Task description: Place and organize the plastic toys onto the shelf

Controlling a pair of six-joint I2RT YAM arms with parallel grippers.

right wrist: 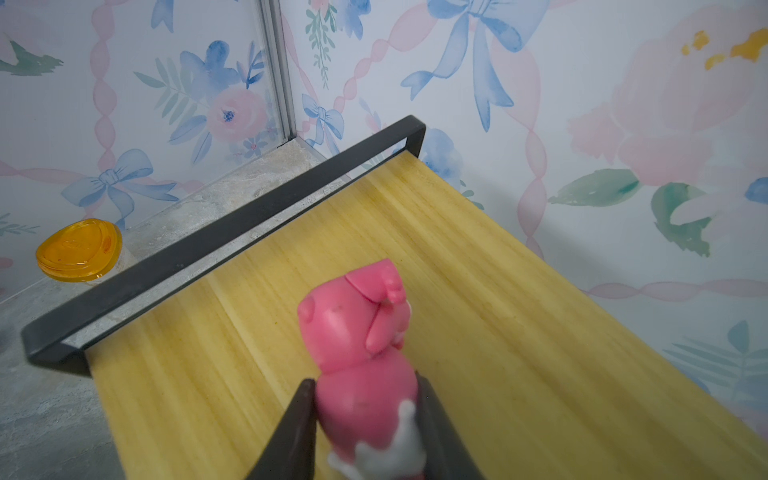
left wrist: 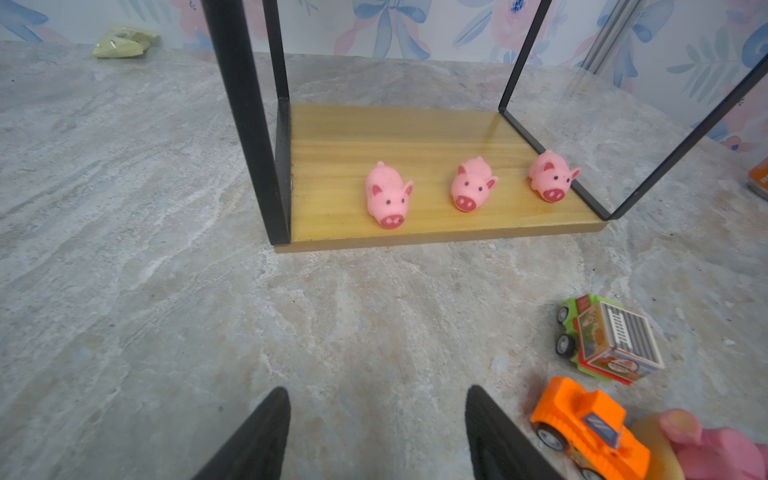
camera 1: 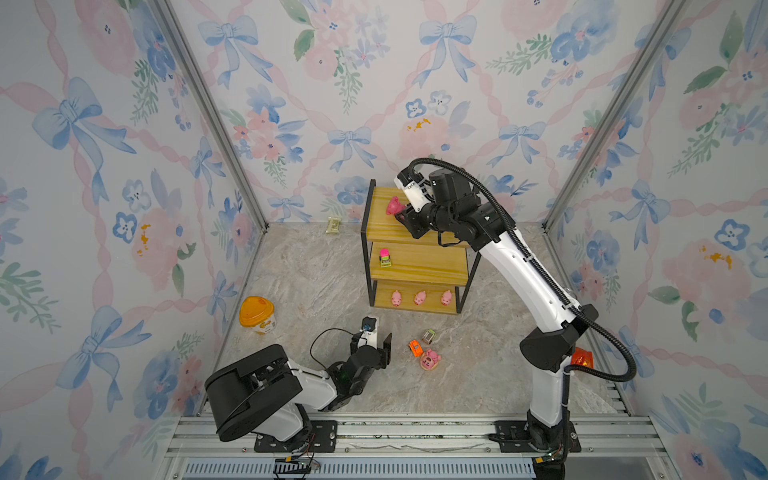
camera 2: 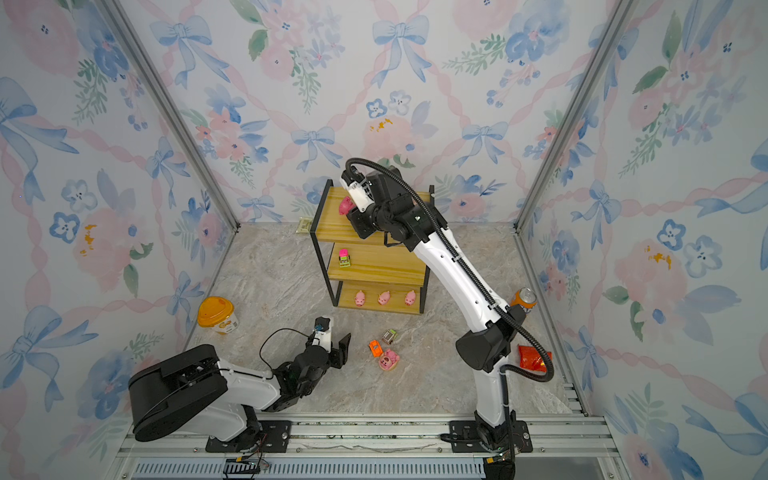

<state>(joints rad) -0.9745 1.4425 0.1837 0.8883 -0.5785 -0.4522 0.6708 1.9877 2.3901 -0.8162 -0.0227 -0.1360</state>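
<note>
The shelf (camera 1: 386,232) (camera 2: 332,224) stands at the back of the floor. My right gripper (camera 1: 398,213) (right wrist: 365,388) is shut on a pink figurine (right wrist: 357,332) (camera 1: 393,206) over the top board (right wrist: 498,332). A pink-green car (camera 1: 385,257) (camera 2: 344,257) sits on the middle board. Three pink pigs (left wrist: 388,195) (left wrist: 471,185) (left wrist: 550,176) stand in a row on the bottom board (left wrist: 340,137). On the floor lie an orange car (camera 1: 414,347) (left wrist: 590,428), a grey-green car (camera 1: 428,336) (left wrist: 611,338) and another pink figurine (camera 1: 430,359) (left wrist: 715,449). My left gripper (left wrist: 376,392) (camera 1: 380,338) is open and empty, left of them.
An orange-lidded yellow tub (camera 1: 257,316) (right wrist: 79,249) stands at the left wall. A small pale packet (camera 1: 333,225) (left wrist: 124,39) lies by the back wall. An orange can (camera 2: 524,297) and a red packet (camera 2: 534,357) sit behind my right arm.
</note>
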